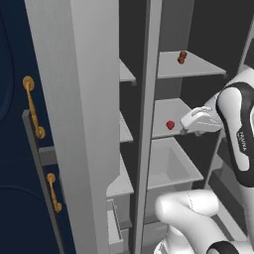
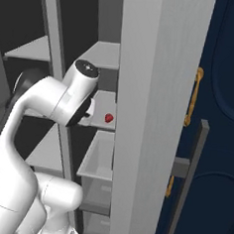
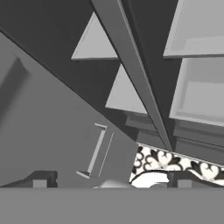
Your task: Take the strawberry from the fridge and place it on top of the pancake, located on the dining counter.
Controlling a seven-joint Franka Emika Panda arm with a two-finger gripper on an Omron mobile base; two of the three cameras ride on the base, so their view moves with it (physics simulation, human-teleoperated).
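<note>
The fridge (image 1: 149, 99) stands open, with grey shelves inside. A tiny red strawberry (image 1: 170, 125) lies on the middle right shelf, and the right base view shows this strawberry (image 2: 109, 118) by the door's edge. My gripper (image 1: 188, 130) hovers just right of the fruit at shelf height, not touching it. In the hand view the gripper (image 3: 111, 181) points down past the shelves and drawers, its fingertips (image 3: 39, 182) far apart with nothing between them. The pancake and the dining counter are out of view.
A brownish-orange oblong item (image 1: 182, 57) sits on the upper shelf. A grey drawer (image 1: 171, 166) juts out below the strawberry's shelf. The open fridge door (image 1: 79, 99) stands close on the left, beside a navy cabinet with gold handles (image 1: 30, 101). Patterned floor (image 3: 166, 159) lies below.
</note>
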